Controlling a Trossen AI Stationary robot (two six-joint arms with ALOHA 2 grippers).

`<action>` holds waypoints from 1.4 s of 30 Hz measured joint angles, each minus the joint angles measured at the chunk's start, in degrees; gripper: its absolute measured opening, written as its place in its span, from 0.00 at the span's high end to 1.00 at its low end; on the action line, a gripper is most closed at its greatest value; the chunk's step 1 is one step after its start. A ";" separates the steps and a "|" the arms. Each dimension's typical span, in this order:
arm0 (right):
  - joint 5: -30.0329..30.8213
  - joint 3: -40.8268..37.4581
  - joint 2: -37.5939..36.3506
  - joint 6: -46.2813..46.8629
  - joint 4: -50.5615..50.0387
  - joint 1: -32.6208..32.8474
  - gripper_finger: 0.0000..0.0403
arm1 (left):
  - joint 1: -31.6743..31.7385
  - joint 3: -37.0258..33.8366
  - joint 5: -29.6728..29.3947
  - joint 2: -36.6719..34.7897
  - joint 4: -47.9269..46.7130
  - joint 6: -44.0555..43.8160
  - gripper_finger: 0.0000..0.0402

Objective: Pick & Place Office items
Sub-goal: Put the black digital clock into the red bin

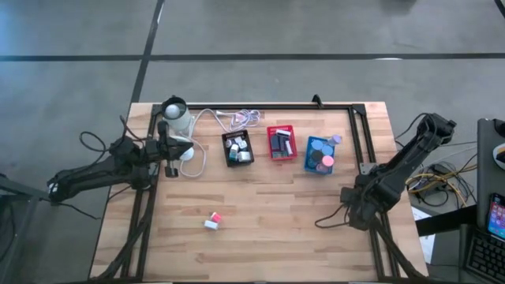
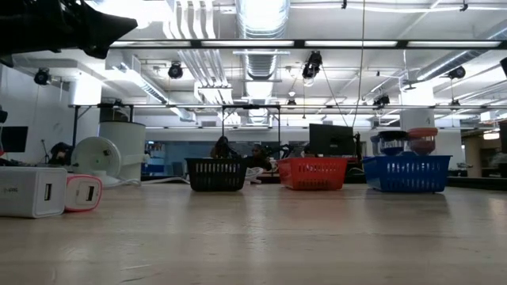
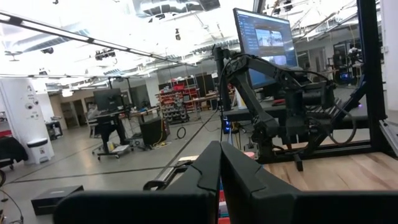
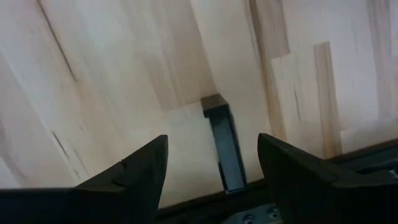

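A white block (image 1: 210, 225) and a pink block (image 1: 216, 216) lie side by side on the bare wood near the table's near edge. In the low view the white block (image 2: 32, 191) and the pink block (image 2: 82, 192) rest flat on the wood. Other items fill the black tray (image 1: 238, 147), the red tray (image 1: 281, 143) and the blue tray (image 1: 319, 155), where round rolls (image 2: 422, 141) pile above the rim. My left gripper (image 1: 175, 151) hovers at the table's left side, shut (image 3: 219, 165), pointing level across the table. My right gripper (image 1: 347, 201) hangs open (image 4: 211, 162) above the wood near the right edge.
A white cylinder device (image 1: 175, 117) and a white coiled cable (image 1: 241, 118) lie at the far left. A dark frame rail (image 1: 359, 134) runs along the far and right edges; a piece of it (image 4: 224, 149) lies below my right gripper. Bare wood stretches between the trays and the near edge.
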 joint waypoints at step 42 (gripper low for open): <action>-2.64 -0.46 13.84 -2.57 0.36 -0.08 0.71 | -0.02 -0.09 0.00 0.02 0.02 0.02 0.97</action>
